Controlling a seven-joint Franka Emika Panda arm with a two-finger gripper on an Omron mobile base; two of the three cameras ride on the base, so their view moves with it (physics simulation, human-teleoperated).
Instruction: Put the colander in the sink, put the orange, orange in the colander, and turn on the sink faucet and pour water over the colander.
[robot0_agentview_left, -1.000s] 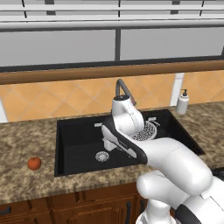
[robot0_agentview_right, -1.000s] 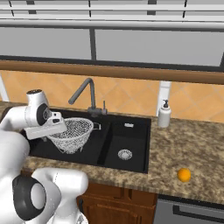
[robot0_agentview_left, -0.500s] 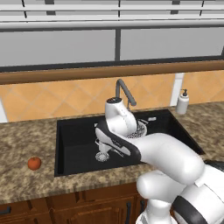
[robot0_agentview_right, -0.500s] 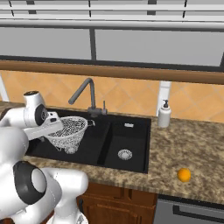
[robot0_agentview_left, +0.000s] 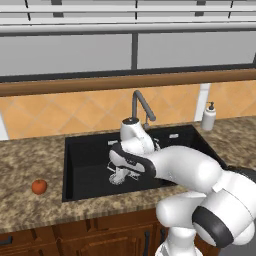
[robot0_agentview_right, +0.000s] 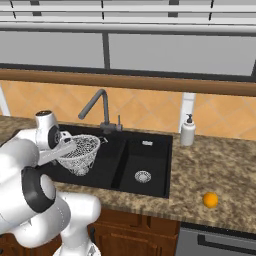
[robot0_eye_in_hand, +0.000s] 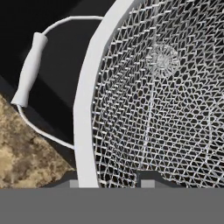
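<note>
Hanging over the larger left basin of the black two-basin sink (robot0_agentview_right: 160, 172), the white wire-mesh colander (robot0_agentview_right: 80, 152) is held by its rim in the closed two-finger gripper (robot0_eye_in_hand: 111, 180).

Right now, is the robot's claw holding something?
Gripper: shut on the colander rim, holding it over the sink.

1. My arm (robot0_agentview_left: 180, 167) is built from glossy white, rounded shell segments, thick and tubular.
2. I see dark, near-black bands at the joints, with one large black ring on the big rounded segment nearest the cameras.
3. A black collar sits where the wrist meets the white, cylindrical hand housing.
4. In the hand view my gripper (robot0_eye_in_hand: 111, 180) shows two small pale grey finger tips.
</note>
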